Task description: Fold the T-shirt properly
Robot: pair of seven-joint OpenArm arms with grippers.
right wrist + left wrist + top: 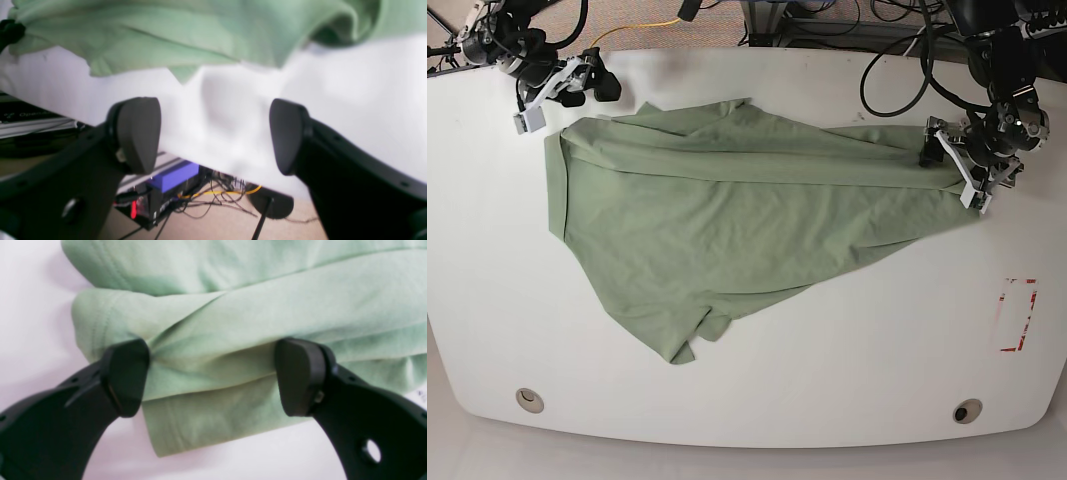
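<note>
The left gripper (pixel 211 376) stands with its jaws wide apart, and a bunched, layered edge of the T-shirt (pixel 233 326) lies below the gap between the two black pads, not touched or pinched by them. Just ahead of this gripper the cloth rises in several soft folds, one hem band lying beyond its left-hand pad; a lower layer lies flat, seen below and between the fingers, on the white table (pixel 26 306). The right gripper (pixel 215 135) also has its jaws spread, with nothing between them except the bare table (pixel 350 100). The T-shirt (pixel 186 36) lies beyond this gripper's fingertips, apart from them, its ragged green edge running across the far side of the gap. Below the table's edge, behind the pads, a blue box (pixel 175 175) and tangled cables (pixel 217 196) show on the floor. In the base view the T-shirt (pixel 727 220) is spread crumpled across the table (pixel 847 360), one corner lying beneath the left gripper (pixel 957 160), the opposite upper corner lying just beside the right gripper (pixel 577 85).
</note>
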